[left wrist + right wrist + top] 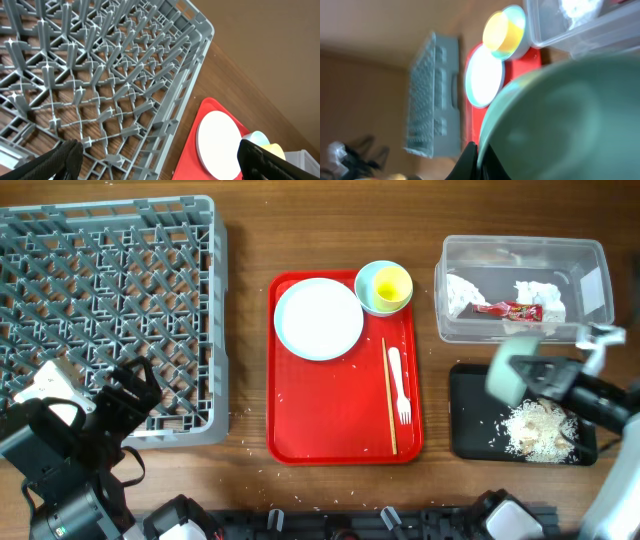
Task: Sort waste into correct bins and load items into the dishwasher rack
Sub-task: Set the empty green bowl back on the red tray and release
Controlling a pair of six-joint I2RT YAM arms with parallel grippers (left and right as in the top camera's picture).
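wrapper (508, 308) print unreadable; right gripper (548, 377) clamps bowl (512, 368), left gripper (132, 388) gapes wide, empty.

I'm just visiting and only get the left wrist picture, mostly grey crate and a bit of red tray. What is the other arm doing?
Observer: The right gripper is shut on a pale green bowl, held tilted above the black tray.
Operator: Is anything in that tray?
Observer: Yes, a heap of rice scraps.
Operator: Where's the other rubbish?
Observer: White tissues and a red wrapper lie in the clear tub.
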